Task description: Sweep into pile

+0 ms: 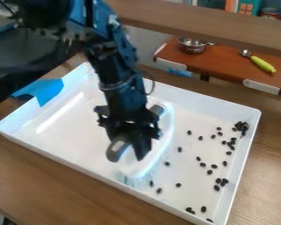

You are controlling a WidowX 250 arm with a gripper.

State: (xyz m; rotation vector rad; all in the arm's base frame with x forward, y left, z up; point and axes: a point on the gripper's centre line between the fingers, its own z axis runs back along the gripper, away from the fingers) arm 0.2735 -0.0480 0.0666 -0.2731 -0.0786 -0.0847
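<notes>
Beans (203,165): dark, scattered in white tray (207,102), mostly on side of hand (142,154) away from blue tape (49,90). Densest clump well apart from hand, near tray corner; few beans just beside bristles. Closed around grey handle of white brush (144,167), bristles down on tray floor under hand. Tray on wooden counter (43,176). Beyond hand, on brown shelf (225,66): metal pot (192,45), spoon with yellow-green handle (261,64).

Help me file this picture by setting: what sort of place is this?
Probably a robotics lab: a robot arm hangs over a white tray, blue tape marks the tray's corner, and a metal pot stands on a wooden surface behind.
</notes>
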